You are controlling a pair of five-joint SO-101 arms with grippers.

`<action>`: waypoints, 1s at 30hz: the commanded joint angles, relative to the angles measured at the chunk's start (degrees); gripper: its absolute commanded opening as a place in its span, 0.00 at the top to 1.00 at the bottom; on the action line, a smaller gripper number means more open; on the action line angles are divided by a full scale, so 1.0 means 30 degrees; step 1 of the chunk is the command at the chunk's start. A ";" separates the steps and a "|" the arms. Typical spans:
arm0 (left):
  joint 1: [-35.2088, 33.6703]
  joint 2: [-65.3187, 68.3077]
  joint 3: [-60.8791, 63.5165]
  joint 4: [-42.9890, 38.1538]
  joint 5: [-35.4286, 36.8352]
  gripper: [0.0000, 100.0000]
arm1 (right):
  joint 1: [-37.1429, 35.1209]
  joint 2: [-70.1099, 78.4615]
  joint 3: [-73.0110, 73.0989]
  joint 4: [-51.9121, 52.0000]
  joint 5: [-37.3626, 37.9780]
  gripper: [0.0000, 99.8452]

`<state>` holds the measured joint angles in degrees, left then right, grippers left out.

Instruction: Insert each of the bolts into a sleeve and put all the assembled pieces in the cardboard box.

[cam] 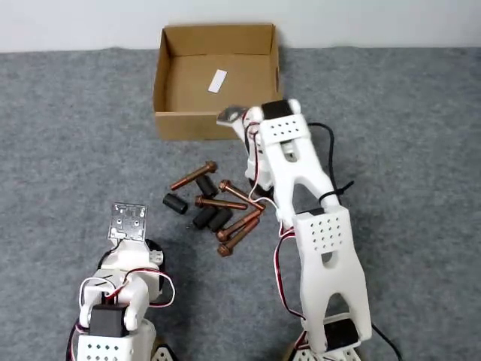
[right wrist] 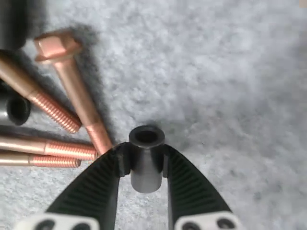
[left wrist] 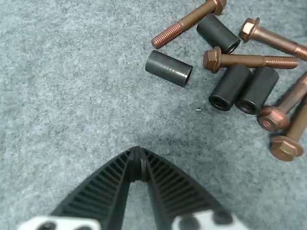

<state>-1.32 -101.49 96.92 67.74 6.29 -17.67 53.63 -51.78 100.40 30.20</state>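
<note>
A sleeve (right wrist: 144, 176) is clamped in the right gripper (right wrist: 144, 155); the left gripper (left wrist: 139, 162) is closed. The box (cam: 184, 125) is found at twelve o'clock from the bolts (cam: 224, 203).

Table (cam: 68, 150): grey, felt-like top
Far side: open cardboard box (cam: 184, 125), standing upright
Middle: five copper bolts (cam: 193, 176) and four dark sleeves (cam: 175, 204), lying jumbled near the box

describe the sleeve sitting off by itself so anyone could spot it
In front of the cardboard box lies a pile of copper bolts and black sleeves. On its side toward the left arm, one black sleeve lies alone; unlike its neighbours, it touches no bolt or sleeve.
</note>
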 commanded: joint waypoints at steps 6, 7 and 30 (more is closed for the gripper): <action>0.0147 -0.0059 -0.0132 0.0117 0.0147 0.99 | 0.0396 -0.5934 0.1260 0.0894 -0.2813 0.99; 0.0147 -0.0059 -0.0132 0.0117 0.0147 0.99 | 0.0396 -0.6579 0.1758 0.0894 -0.3136 0.99; 0.3751 -0.0059 -0.0278 0.0234 0.0029 0.99 | 0.5436 -1.7656 1.3158 0.0806 -0.3458 0.99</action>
<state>10.81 -101.49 96.92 67.82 6.29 -2.90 4.84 -12.66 100.48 20.00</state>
